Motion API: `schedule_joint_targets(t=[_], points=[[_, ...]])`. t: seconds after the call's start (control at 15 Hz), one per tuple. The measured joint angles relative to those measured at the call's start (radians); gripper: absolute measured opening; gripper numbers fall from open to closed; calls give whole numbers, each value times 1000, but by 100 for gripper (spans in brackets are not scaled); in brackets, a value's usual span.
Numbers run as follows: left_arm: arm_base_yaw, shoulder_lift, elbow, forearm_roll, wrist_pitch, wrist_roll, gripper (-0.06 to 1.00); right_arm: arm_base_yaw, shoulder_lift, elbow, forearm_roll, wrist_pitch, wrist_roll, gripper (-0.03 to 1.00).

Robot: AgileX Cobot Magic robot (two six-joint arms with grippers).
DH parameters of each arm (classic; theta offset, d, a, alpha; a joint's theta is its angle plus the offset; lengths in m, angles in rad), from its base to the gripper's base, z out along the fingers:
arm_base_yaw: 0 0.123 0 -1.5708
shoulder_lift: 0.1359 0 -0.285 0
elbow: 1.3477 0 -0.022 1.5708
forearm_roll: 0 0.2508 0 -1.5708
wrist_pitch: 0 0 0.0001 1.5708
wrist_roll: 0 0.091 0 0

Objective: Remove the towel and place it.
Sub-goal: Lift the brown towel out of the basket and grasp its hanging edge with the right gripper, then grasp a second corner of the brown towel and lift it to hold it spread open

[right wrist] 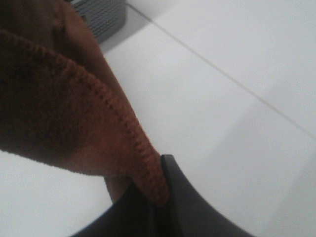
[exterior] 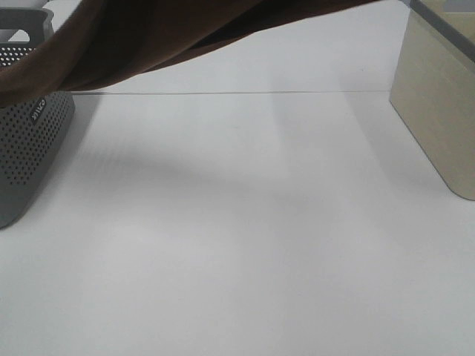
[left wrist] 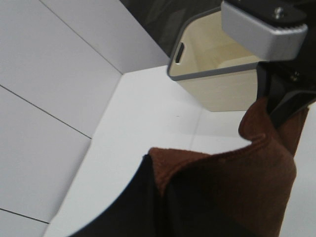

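Observation:
The dark brown towel hangs stretched in the air across the top of the exterior view, sagging from the upper right down to the left over the grey perforated basket. Neither gripper shows in that view. In the left wrist view my left gripper is shut on a bunched fold of the towel. In the right wrist view my right gripper is shut on the towel's stitched edge, with the basket far behind it.
A beige open box with a grey rim stands at the right of the white table; it also shows beyond the left gripper as the box. A white wall rises behind the table.

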Motion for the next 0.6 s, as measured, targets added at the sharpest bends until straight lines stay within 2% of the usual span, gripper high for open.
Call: schedule_joint_targets(t=[0.13, 0.27, 0.33, 0.53, 0.6], points=[[0, 1, 0, 71, -64, 0, 0, 0, 98, -239, -148, 62, 77, 1], [21, 13, 0, 123, -119, 0, 0, 0, 179, -388, -220, 88, 96, 1], [72, 38, 0, 143, -175, 0, 0, 0, 272, -590, -302, 105, 103, 1], [147, 83, 0, 152, -315, 0, 0, 0, 358, -752, -400, 74, 105, 1], [176, 104, 0, 153, -391, 0, 0, 0, 385, -785, -425, 26, 106, 1]])
